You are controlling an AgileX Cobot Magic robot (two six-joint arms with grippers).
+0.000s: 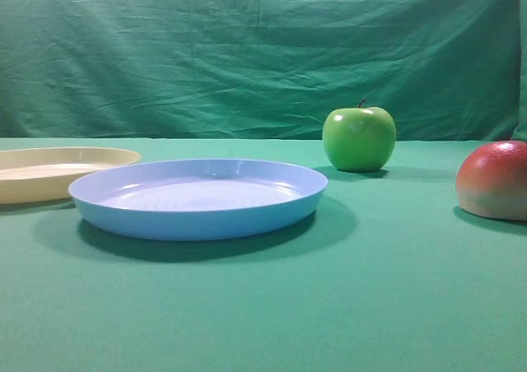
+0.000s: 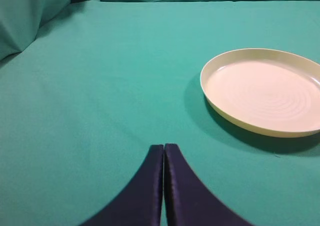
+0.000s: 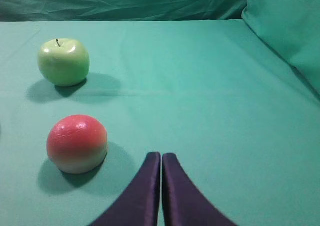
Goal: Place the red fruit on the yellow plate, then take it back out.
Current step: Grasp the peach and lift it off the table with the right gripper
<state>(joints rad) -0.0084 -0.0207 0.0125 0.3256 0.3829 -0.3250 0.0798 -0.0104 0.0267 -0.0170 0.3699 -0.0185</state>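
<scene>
Going left to right across the desk, we see the yellow plate at the far left, bare, with the blue plate just beside it and overlapping it in the high view. Further right stands the green apple, and at the far right edge sits the red fruit, on the green cloth and well apart from the yellow plate.

Our left claw has its tips pressed together, holding nothing, near the yellow plate. Our right claw is likewise pressed together and holds nothing, just beside the red fruit.

We judge the risks as these: the fruit is round and glossy, so it may slip or roll when pinched; the carry crosses the blue plate, so a drop could land there; and we could mistake the apple for it.

We can read no brand, label or writing anywhere.
</scene>
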